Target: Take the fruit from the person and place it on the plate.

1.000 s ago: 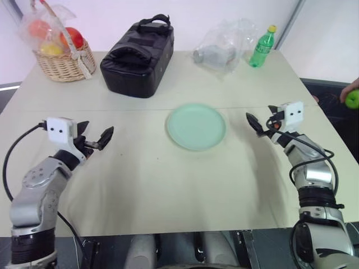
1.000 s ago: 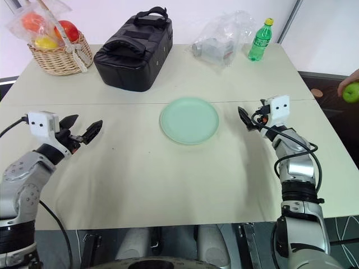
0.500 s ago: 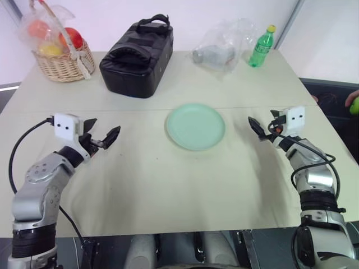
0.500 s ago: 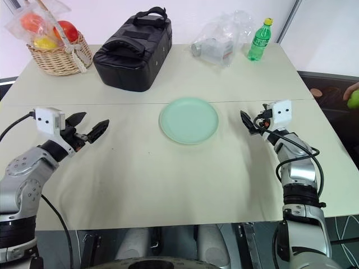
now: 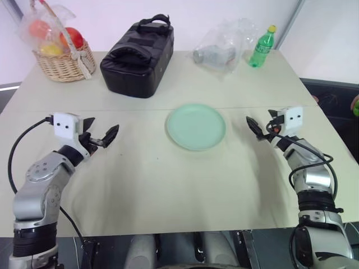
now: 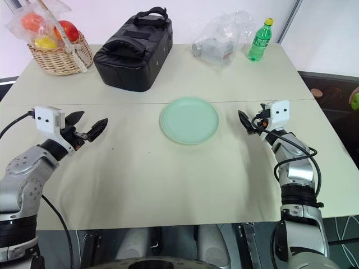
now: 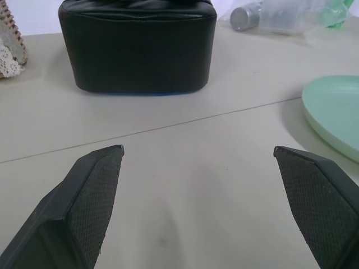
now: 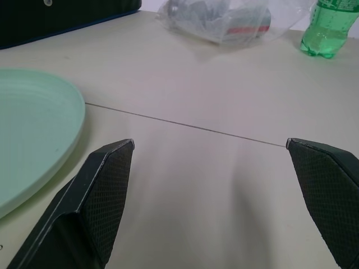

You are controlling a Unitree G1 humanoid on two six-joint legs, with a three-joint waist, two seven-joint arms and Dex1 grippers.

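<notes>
The fruit (image 6: 355,101), a bright green apple, peeks in at the far right edge beyond the table, with a trace of the person's hand on it. The pale mint plate (image 5: 196,126) lies flat at the table's middle, and its rim also shows as plate (image 7: 336,112) and plate (image 8: 33,134). My right gripper (image 5: 259,122) hovers open and empty to the right of the plate, well short of the apple. My left gripper (image 5: 104,133) hovers open and empty to the plate's left. Wide-apart fingers (image 7: 95,190) and fingers (image 8: 101,196) frame bare tabletop.
Along the table's far side stand a wicker basket (image 5: 61,59) of red, orange and yellow fruit, a black bag (image 5: 137,53), a crumpled clear plastic bag (image 5: 221,47) and a green bottle (image 5: 262,47). The table's right edge (image 5: 331,120) runs just past my right gripper.
The apple and the hand have drawn back to the right, now only a sliver at the edge. My left gripper edged slightly forward; the right arm also shifted slightly.
</notes>
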